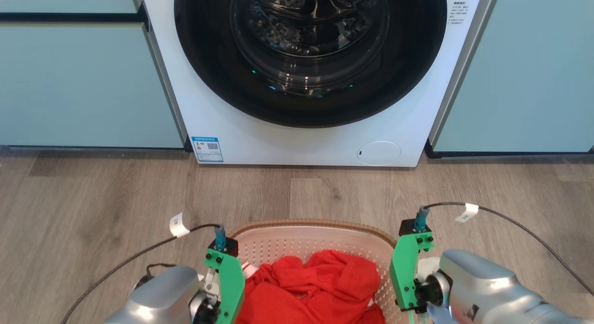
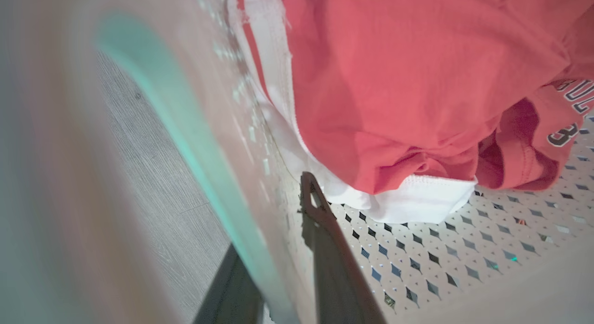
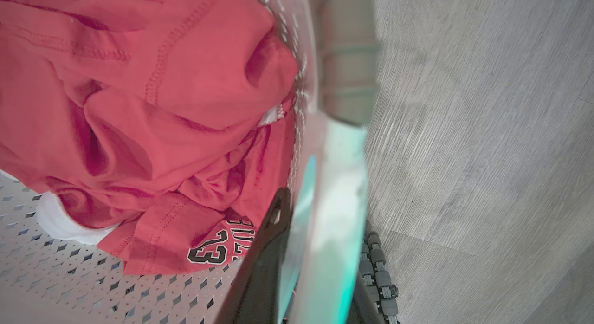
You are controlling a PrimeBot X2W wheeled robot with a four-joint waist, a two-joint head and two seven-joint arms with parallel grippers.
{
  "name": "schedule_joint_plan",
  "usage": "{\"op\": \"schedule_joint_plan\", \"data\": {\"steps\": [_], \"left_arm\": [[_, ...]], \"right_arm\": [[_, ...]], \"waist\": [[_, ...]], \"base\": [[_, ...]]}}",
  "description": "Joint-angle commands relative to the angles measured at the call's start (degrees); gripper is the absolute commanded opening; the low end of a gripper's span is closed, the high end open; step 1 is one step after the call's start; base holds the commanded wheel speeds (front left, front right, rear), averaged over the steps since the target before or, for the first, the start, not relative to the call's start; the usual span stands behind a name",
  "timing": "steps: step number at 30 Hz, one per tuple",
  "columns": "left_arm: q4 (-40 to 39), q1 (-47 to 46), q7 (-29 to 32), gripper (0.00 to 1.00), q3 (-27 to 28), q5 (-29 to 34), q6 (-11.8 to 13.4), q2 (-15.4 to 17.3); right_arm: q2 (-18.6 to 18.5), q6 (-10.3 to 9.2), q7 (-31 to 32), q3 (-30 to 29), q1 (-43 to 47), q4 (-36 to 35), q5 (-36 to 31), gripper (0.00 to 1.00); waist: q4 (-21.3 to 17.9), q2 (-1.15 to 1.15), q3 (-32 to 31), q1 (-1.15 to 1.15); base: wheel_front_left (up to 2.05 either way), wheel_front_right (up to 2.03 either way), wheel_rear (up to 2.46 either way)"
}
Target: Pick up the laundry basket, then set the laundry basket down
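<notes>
Laundry basket, white perforated plastic with a brown woven-look rim (image 1: 306,224), is near, facing the white front-loading washer (image 1: 306,145), with a crumpled red jersey (image 1: 320,280) inside. Left hand (image 2: 274,231) and right hand (image 3: 325,231) each clamp a side wall, one finger inside and one outside, probably for a level lift. Its near end is cut off, and whether its base touches the grey wood-look floor (image 1: 93,212) is hidden.

There was one white front-loading washing machine with a round dark door (image 1: 306,143), one small white perforated plastic laundry basket (image 1: 301,245) and one crumpled red jersey (image 1: 315,282). There were two dark-fingered grippers, the left gripper (image 2: 271,217) and the right gripper (image 3: 325,217). There were two white-tagged black cables, a left cable (image 1: 139,256) and a right cable (image 1: 510,222).
</notes>
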Motion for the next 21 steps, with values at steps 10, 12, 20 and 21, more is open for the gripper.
{"op": "schedule_joint_plan", "data": {"steps": [10, 12, 20, 21], "left_arm": [[-2.61, -0.95, 1.25, 0.00, -0.95, 0.07, -2.34, -0.36], [-2.64, -1.03, 1.22, 0.00, -0.95, 0.03, -2.34, -0.36], [-2.20, -0.95, 1.39, 0.00, -0.95, -0.36, -2.34, -0.47], [-2.15, -0.95, 1.42, 0.00, -0.95, -0.38, -2.34, -0.49]], "right_arm": [[-0.41, 0.35, -1.63, -0.20, -2.44, -1.39, -0.59, 0.00], [-0.43, 0.35, -1.61, -0.20, -2.44, -1.41, -0.55, 0.00], [-0.48, 0.35, -1.37, -0.19, -2.37, -1.53, -0.94, 0.00], [-0.49, 0.35, -1.39, -0.19, -2.37, -1.52, -0.91, 0.00]], "waist": [[0.10, 0.00, -0.03, 0.00], [0.11, 0.00, -0.07, 0.00], [0.03, 0.00, -0.25, 0.00], [0.03, 0.00, -0.26, 0.00]], "base": [[0.00, 0.00, 0.00], [0.00, 0.00, 0.00], [0.00, 0.00, 0.00], [0.00, 0.00, 0.00]]}}
